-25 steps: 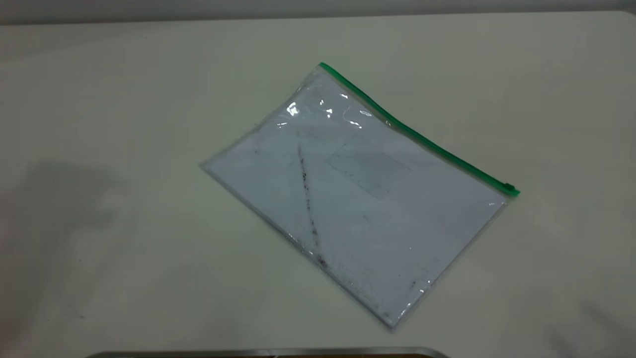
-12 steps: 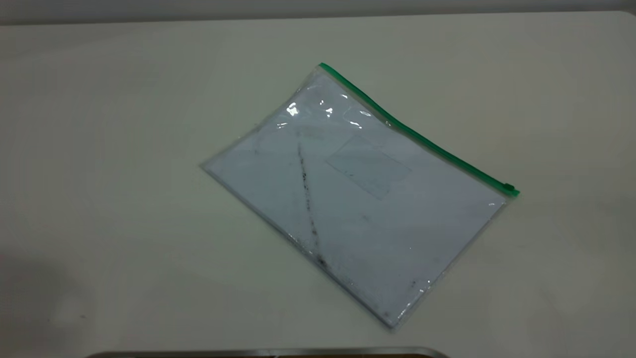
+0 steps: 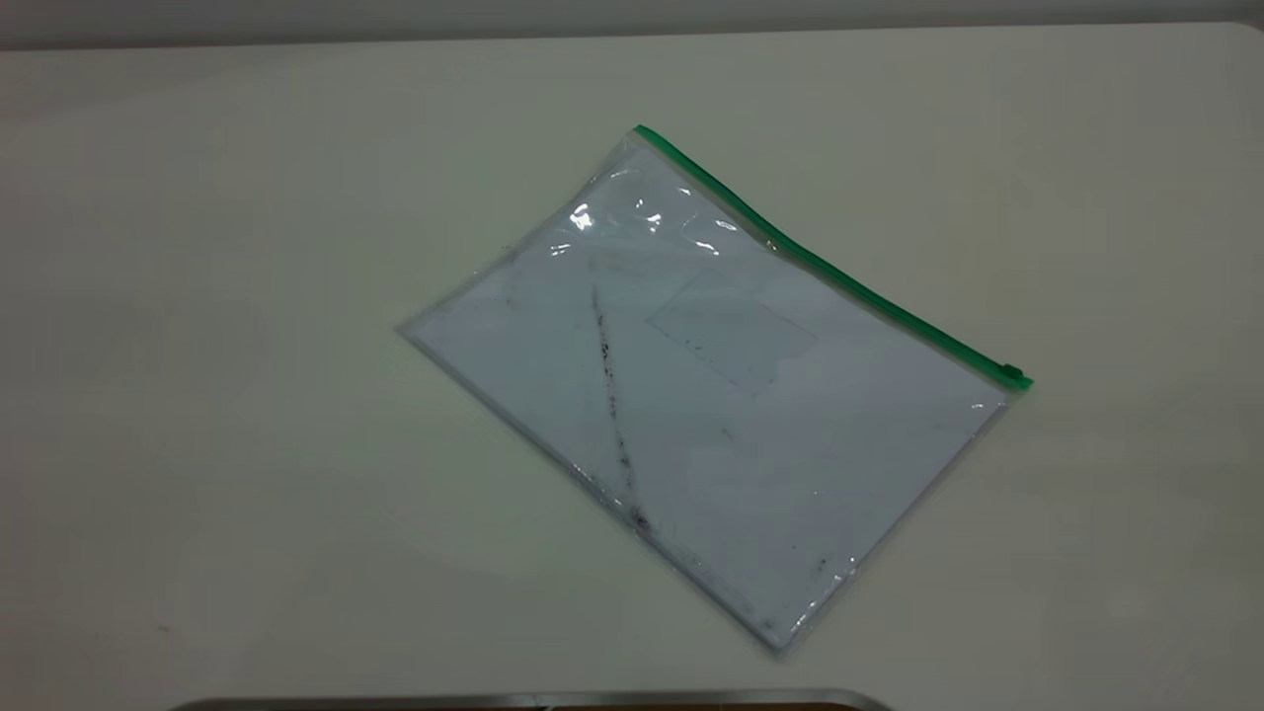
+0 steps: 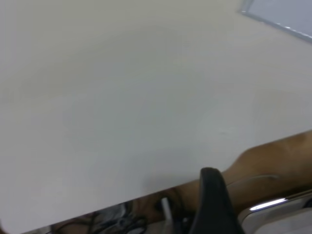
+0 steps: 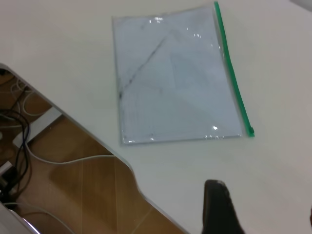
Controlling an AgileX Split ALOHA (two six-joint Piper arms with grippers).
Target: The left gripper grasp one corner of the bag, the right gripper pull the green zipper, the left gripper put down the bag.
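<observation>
The bag [image 3: 711,385] lies flat and aslant on the table's middle, with a white sheet inside, a dark diagonal streak [image 3: 612,395] and a small pocket. The green zipper [image 3: 829,267] runs along its far right edge, with the slider tab [image 3: 1011,373] at the right end. The corner of the bag [image 3: 632,148] is at the strip's far end. Neither gripper shows in the exterior view. In the right wrist view the right gripper [image 5: 265,209] is open, well short of the bag [image 5: 180,78]. Only a black part of the left gripper [image 4: 214,204] shows, far from the bag [image 4: 287,14].
The table's near edge has a metal rim [image 3: 533,699]. In the right wrist view the table edge [image 5: 97,141] curves past a wooden floor with cables [image 5: 19,131]. The left wrist view shows the table edge and floor [image 4: 273,161].
Soft shadows on the table at the left and lower right have slid off toward the near edge and faded. The bag has not moved.
</observation>
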